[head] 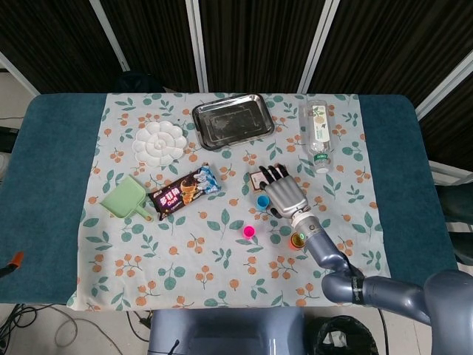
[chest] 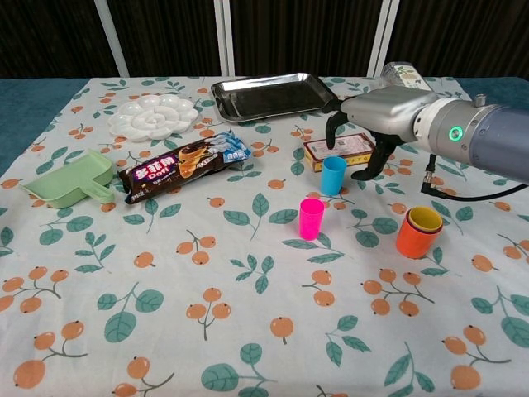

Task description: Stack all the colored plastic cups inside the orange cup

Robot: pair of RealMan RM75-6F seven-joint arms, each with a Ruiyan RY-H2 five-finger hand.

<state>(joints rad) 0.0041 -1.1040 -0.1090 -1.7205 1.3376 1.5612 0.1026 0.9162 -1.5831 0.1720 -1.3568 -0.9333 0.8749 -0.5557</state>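
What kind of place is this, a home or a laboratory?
Probably a laboratory set up for robot tests, not a home: black curtains close off the back, a floral tablecloth carries unrelated props such as a paint palette and a steel tray, and cables lie on the floor.

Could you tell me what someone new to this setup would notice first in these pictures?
Probably the silver right hand hovering with spread fingers just to the right of the blue cup, in front of a small flat box. Next, the bright pink cup standing alone mid-table, and the orange cup to the right with a yellow cup nested inside.
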